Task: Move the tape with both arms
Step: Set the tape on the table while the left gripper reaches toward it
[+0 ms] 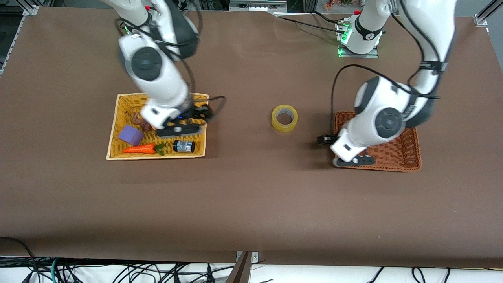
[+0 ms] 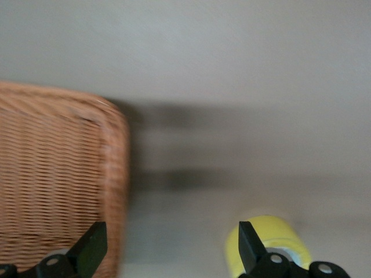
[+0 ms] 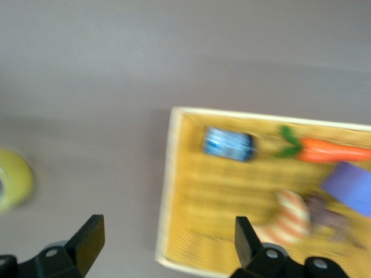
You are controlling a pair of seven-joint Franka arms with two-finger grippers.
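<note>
Plainly unreadable jar label (image 1: 183, 146), tape (image 1: 284, 118) alone; left claw (image 2: 168, 246) open, right claw (image 3: 165, 243) open

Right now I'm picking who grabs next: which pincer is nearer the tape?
The left pincer. It is open at the edge of the brown basket, close beside the tape. The right pincer is open over the yellow basket, farther from the tape.

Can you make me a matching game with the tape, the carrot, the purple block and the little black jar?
Things:
1. tape
2. carrot
3. purple block
4. black jar

Descriptions:
A. orange, with green leaves
B. lies on its side, with a label
C. on the bare table between the two baskets
D. box-shaped, in the yellow basket

Pairs: 1-C, 2-A, 3-D, 4-B
</note>
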